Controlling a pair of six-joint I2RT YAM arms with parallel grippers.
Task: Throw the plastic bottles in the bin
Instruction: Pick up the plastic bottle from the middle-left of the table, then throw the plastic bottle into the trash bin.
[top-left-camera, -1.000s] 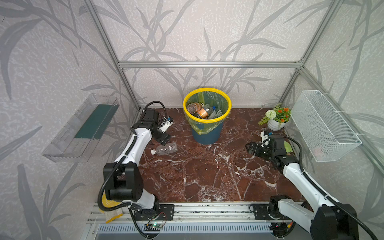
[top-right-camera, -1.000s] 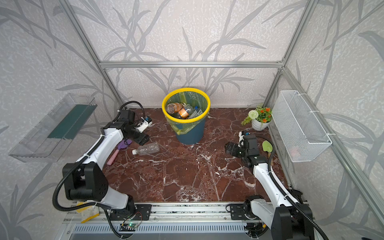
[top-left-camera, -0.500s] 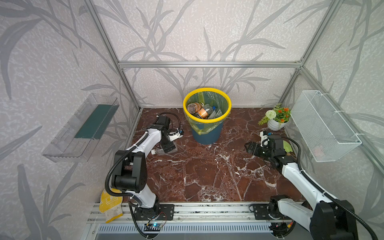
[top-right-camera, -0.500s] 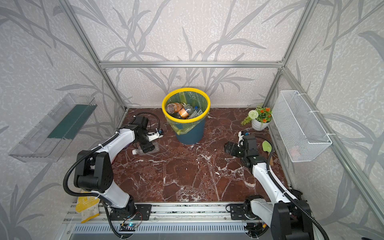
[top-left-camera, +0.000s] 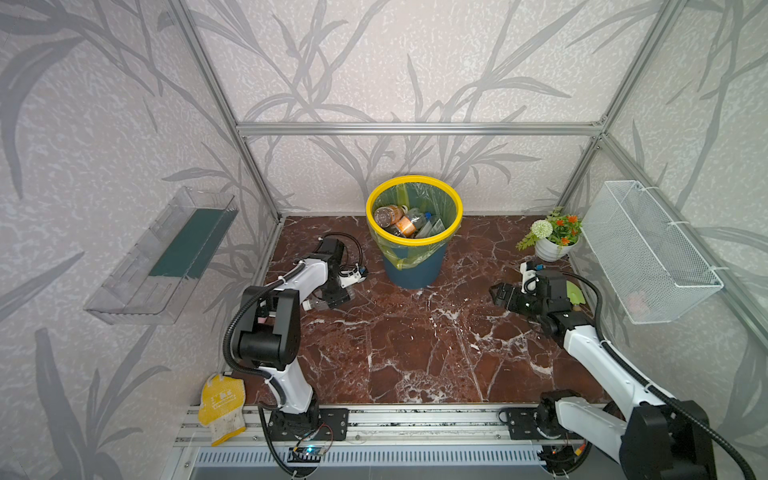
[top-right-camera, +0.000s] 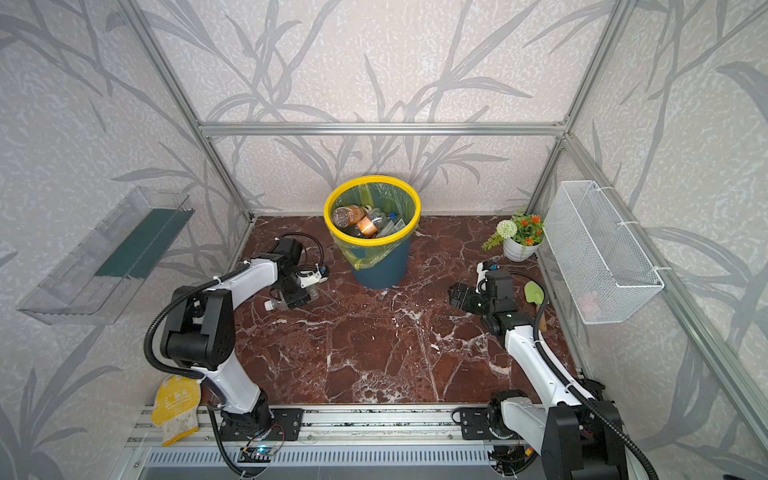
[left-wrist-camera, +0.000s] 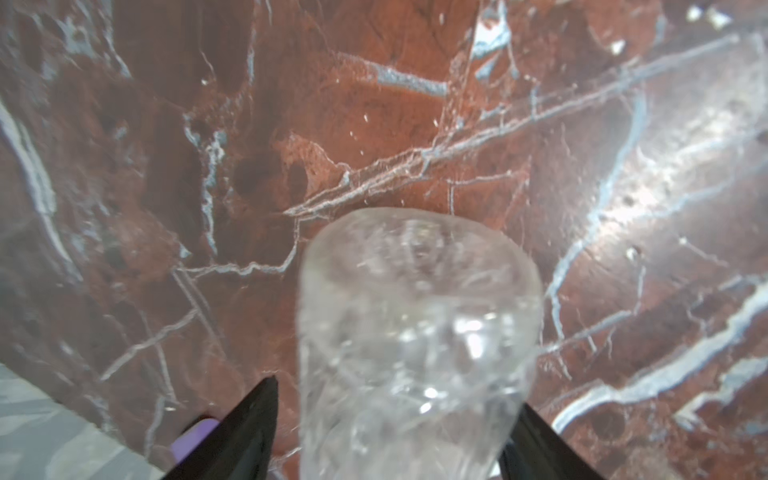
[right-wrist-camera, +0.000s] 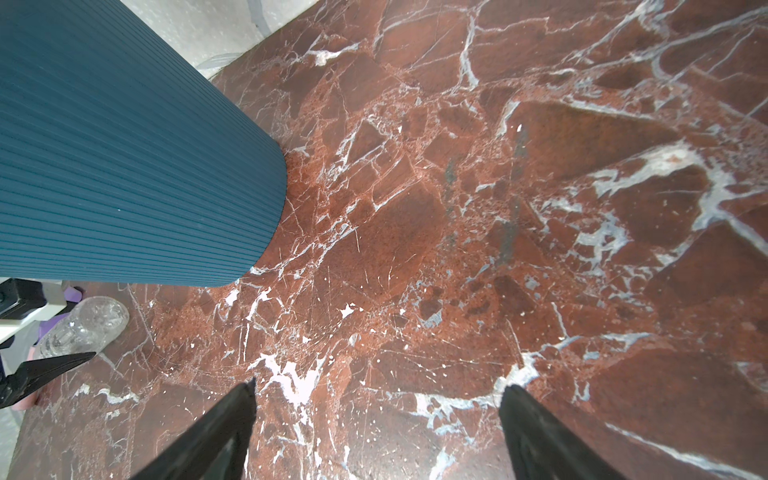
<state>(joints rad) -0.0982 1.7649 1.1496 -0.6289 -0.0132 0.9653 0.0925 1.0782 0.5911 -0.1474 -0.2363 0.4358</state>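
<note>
A clear plastic bottle (top-left-camera: 316, 304) (top-right-camera: 279, 304) lies on the marble floor left of the bin (top-left-camera: 415, 270) (top-right-camera: 380, 270), a dark blue bucket with a yellow rim. My left gripper (top-left-camera: 334, 297) (top-right-camera: 297, 297) is down over this bottle. In the left wrist view the bottle (left-wrist-camera: 415, 332) lies between the fingers of the left gripper (left-wrist-camera: 397, 392); one finger is at its side and a small gap remains at the other. Several bottles (top-left-camera: 399, 220) lie inside the bin. My right gripper (top-left-camera: 505, 296) (right-wrist-camera: 380, 386) hovers open and empty right of the bin (right-wrist-camera: 124, 166).
A flower pot (top-left-camera: 550, 245) stands at the back right, under a white wire basket (top-left-camera: 648, 249) on the right wall. A green spatula (top-right-camera: 534, 293) lies beside the right arm. A clear tray (top-left-camera: 166, 257) hangs on the left wall. A purple object (left-wrist-camera: 195, 436) lies by the bottle.
My left arm swung from the back left corner to the bottle and came down over it, its jaws narrowing around it. The right arm has barely moved.
</note>
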